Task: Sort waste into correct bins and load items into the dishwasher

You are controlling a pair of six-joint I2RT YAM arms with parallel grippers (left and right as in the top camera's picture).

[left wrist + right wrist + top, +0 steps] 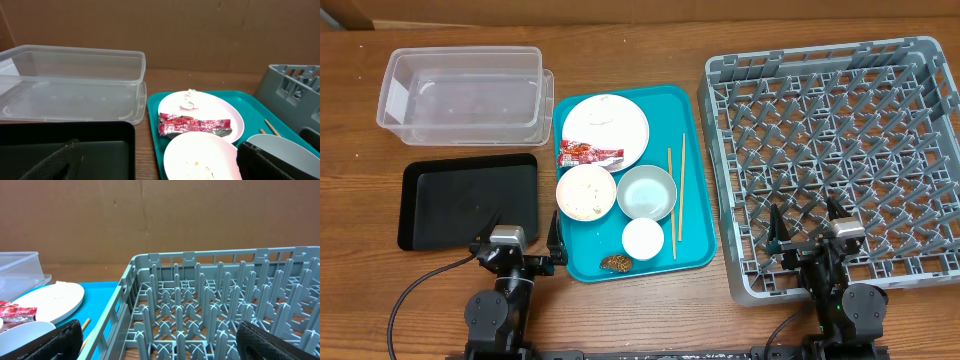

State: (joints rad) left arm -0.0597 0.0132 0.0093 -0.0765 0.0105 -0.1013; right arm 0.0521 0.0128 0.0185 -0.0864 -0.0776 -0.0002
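Lying crosswise, the crinkled red-and-white plastic snack wrapper (590, 153) sits up-frame and right of the nearer, spread-open left gripper (520, 235).

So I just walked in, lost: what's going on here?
Nothing is being handled yet. Both arms sit at the near edge, left fingers and right fingers open and empty. The plate, white bowl, grey bowl, cup, chopsticks and wrapper lie on the teal tray; tub, black tray and rack hold nothing.
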